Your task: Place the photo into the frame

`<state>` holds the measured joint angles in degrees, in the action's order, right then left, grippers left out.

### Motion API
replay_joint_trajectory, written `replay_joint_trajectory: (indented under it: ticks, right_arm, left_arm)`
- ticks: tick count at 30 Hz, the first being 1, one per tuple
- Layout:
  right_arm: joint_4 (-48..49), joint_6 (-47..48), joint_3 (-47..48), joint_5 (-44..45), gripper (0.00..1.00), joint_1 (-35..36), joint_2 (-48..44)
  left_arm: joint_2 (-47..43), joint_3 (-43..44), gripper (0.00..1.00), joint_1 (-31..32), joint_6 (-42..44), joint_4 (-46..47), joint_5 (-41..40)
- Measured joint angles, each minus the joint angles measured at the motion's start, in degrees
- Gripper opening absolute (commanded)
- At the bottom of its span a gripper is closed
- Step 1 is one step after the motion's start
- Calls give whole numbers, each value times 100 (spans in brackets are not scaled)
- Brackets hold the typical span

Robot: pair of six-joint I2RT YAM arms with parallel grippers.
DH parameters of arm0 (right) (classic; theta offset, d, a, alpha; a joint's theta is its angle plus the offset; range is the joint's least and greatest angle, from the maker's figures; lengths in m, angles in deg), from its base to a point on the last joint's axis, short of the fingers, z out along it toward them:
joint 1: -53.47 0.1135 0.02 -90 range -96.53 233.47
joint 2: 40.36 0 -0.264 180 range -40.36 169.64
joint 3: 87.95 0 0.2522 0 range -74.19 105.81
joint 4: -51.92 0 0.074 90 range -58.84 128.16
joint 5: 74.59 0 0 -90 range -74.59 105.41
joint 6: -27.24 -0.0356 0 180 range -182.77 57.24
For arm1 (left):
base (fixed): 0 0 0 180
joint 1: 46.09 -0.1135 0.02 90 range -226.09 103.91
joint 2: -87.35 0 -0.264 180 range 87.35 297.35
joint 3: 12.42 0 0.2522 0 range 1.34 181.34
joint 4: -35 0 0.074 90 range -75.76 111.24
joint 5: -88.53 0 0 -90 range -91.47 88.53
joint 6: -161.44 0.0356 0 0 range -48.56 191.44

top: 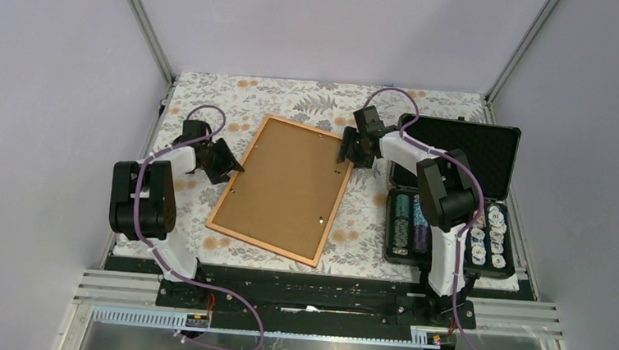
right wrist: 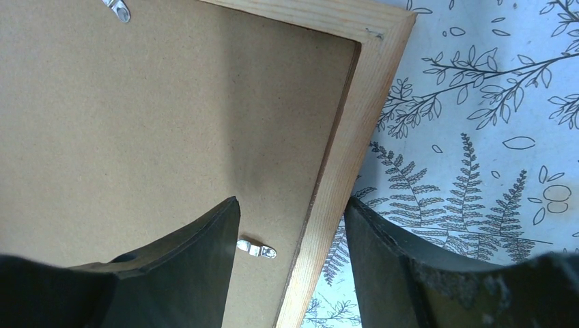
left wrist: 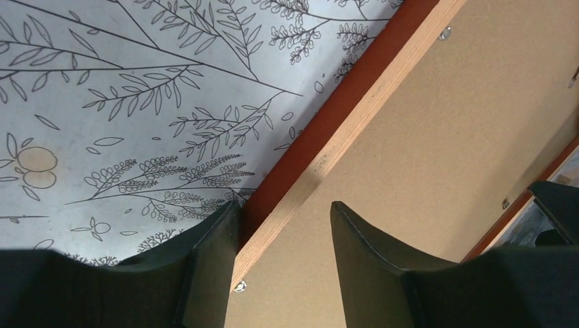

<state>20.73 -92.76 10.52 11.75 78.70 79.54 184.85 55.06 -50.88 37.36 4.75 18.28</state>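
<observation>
The frame (top: 262, 243) lies face down at the middle of the leaf-patterned tablecloth (top: 295, 100), turned a little clockwise, with the brown backing board (top: 285, 186) filling its opening. The left arm rises from its base at the near edge, folds at the elbow and reaches forward and inward, so that the left gripper (top: 229, 165) sits low at the frame's left rail, about halfway along it. In the left wrist view its fingers (left wrist: 208, 266) stand apart and straddle that rail: one is down against the orange outer side, and the other hangs over the board, clear of the rail's inner edge, so nothing is clamped. The right arm stands beside the black case (top: 464, 149) of chips (its lid is thrown back), bends at the elbow and stretches forward and left, bringing the right gripper (top: 349, 151) to the frame's far right corner. Its fingers (right wrist: 198, 266) are also parted across the rail there, one over the board just beside a small metal clip (right wrist: 257, 249), the other over the cloth just outside the wood. They are not squeezed on the rail either.
</observation>
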Motion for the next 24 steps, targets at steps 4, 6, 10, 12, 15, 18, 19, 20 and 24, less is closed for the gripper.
replay_joint_trajectory:
  ticks: [4, 6, 10, 12, 15, 18, 19, 20, 24]
  right_arm:
    - [-7, 20, -2, 13, 65, 0, -4]
    - [-9, 26, -28, 24, 66, 0, -28]
    - [-20, 26, -173, 50, 67, 4, -133]
    - [-39, 20, -208, 24, 67, 13, -160]
    - [-76, 13, -208, -2, 67, 17, -166]
    - [-94, -26, -278, -7, 68, 31, -214]
    - [-114, -42, -306, -7, 68, 39, -240]
    - [-162, -52, -332, -7, 68, 59, -267]
    - [-284, -107, -341, 35, 67, 109, -286]
  left_arm:
    - [26, 2, 46, 11, 90, -52, -81]
    - [42, 4, 43, 11, 103, -61, -114]
    - [61, 4, 36, 20, 74, -55, -111]
    - [61, 4, 34, 37, 76, -50, -111]
    - [68, 4, 31, 42, 79, -48, -111]
    - [76, 13, 30, 42, 76, -50, -96]
    - [79, 13, 30, 48, 72, -46, -83]
    - [85, 13, 30, 61, 61, -46, -61]
    - [87, 13, 28, 94, 55, -46, -42]
